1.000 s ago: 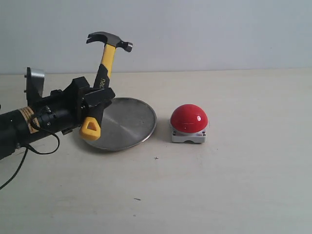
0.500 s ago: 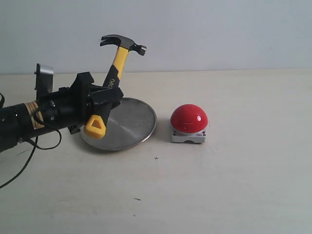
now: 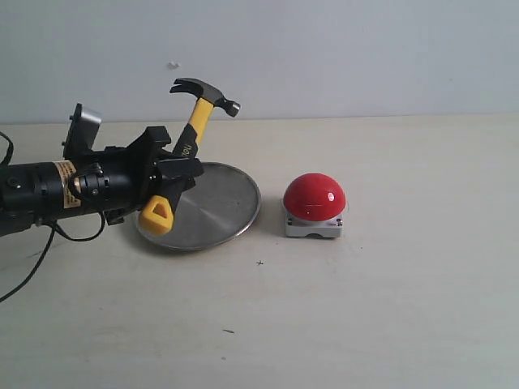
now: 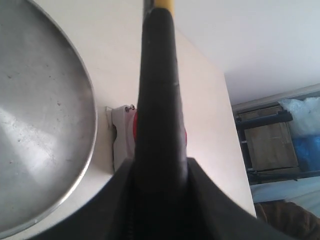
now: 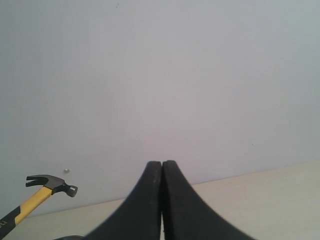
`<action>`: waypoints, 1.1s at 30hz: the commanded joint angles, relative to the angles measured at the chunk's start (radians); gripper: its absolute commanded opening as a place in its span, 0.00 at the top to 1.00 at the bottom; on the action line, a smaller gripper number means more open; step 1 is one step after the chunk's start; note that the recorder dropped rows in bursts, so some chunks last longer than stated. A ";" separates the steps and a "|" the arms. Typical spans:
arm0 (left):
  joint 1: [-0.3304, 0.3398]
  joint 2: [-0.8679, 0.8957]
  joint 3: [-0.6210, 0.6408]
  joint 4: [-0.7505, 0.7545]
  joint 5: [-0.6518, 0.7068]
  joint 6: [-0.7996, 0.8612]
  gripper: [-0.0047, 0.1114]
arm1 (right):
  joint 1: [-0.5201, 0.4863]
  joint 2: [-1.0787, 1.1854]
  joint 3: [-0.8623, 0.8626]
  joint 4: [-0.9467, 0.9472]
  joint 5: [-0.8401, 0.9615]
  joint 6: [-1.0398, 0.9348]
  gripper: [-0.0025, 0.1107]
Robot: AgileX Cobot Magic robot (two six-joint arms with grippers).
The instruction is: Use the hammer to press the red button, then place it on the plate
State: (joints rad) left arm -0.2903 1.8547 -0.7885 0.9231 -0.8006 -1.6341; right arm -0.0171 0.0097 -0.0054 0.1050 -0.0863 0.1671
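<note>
L gripper (image 3: 173,172) reaches in low from the left of the ext. view, arm about level w/ the table (image 3: 389,308). It is clenched on the hammer (image 3: 195,130), grasping the black part of the handle. Hammer is clear of the table and tilted, w/ the dark steel head up and leaning right and the yellow end down. The yellow stretch of handle + head stick out above the fingers, and the yellow loop end sticks out below them. That end hangs at the near-left rim of the plate (image 3: 235,207); can't tell if it touches.

In the L wrist view the black handle runs straight out btwn the two fingers. The plate lies to one side and the red button (image 3: 315,197) is mostly hidden behind the handle, only its grey-white base + slivers of red showing.

In the ext. view the button sits on the table just right of the plate w/ a small gap btwn them. It is well apart from the hammer head, which shows up and to the left of it.

R gripper (image 5: 161,200) has its fingers pressed together w/ nothing btwn them and points at a pale wall. Its cam catches the hammer's head + yellow handle far off.
</note>
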 commanded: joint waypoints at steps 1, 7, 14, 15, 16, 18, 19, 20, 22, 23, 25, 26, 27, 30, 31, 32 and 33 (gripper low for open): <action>0.002 -0.017 -0.017 -0.015 -0.077 0.029 0.96 | -0.005 -0.005 0.005 -0.005 -0.006 -0.008 0.98; 0.002 -0.017 -0.017 -0.022 -0.065 0.026 0.96 | -0.005 -0.005 0.005 -0.003 -0.006 -0.008 0.98; 0.002 -0.017 -0.017 -0.018 -0.072 0.028 0.96 | -0.005 -0.005 0.005 -0.003 -0.006 -0.008 0.98; 0.002 -0.017 -0.017 -0.011 -0.081 0.030 0.96 | -0.005 -0.005 0.005 -0.003 -0.006 -0.008 0.98; 0.002 -0.017 -0.017 -0.005 -0.091 0.030 0.96 | -0.005 -0.005 0.005 -0.003 -0.006 -0.008 0.98; 0.002 -0.017 -0.017 0.019 -0.107 0.033 0.96 | -0.005 -0.005 0.005 -0.003 -0.006 -0.008 0.98; 0.002 -0.017 -0.017 0.033 -0.110 0.036 0.96 | -0.005 -0.005 0.005 -0.003 -0.006 -0.008 0.98; 0.002 -0.017 -0.017 0.036 -0.110 0.036 0.96 | -0.005 -0.005 0.005 -0.003 -0.006 -0.008 0.98; 0.002 -0.017 -0.017 0.027 -0.091 0.015 0.96 | -0.005 -0.005 0.005 -0.003 -0.006 -0.008 0.98; 0.002 -0.017 -0.017 0.014 -0.077 0.004 0.96 | -0.005 -0.005 0.005 -0.003 -0.006 -0.008 0.98; 0.002 -0.017 -0.017 -0.008 -0.055 0.002 0.96 | -0.005 -0.005 0.005 -0.003 -0.006 -0.008 0.98; 0.002 -0.017 -0.017 -0.017 -0.049 0.000 0.96 | -0.005 -0.005 0.005 -0.003 -0.006 -0.008 0.98; 0.002 -0.017 -0.017 -0.020 -0.042 -0.003 0.96 | -0.005 -0.005 0.005 -0.003 -0.006 -0.008 0.98; 0.002 -0.017 -0.015 -0.045 -0.012 -0.031 0.96 | -0.005 -0.005 0.005 -0.003 -0.006 -0.008 0.98; 0.000 -0.017 -0.011 -0.066 0.001 -0.042 0.96 | -0.005 -0.005 0.005 -0.003 -0.006 -0.008 0.98; -0.002 -0.017 -0.002 -0.093 0.006 -0.042 0.96 | -0.005 -0.005 0.005 -0.003 -0.006 -0.008 0.98; -0.004 -0.017 0.008 -0.117 0.006 -0.042 0.96 | -0.005 -0.005 0.005 -0.003 -0.006 -0.008 0.98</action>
State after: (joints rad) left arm -0.2903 1.8547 -0.7885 0.8915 -0.7550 -1.6836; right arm -0.0171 0.0097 -0.0054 0.1050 -0.0863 0.1671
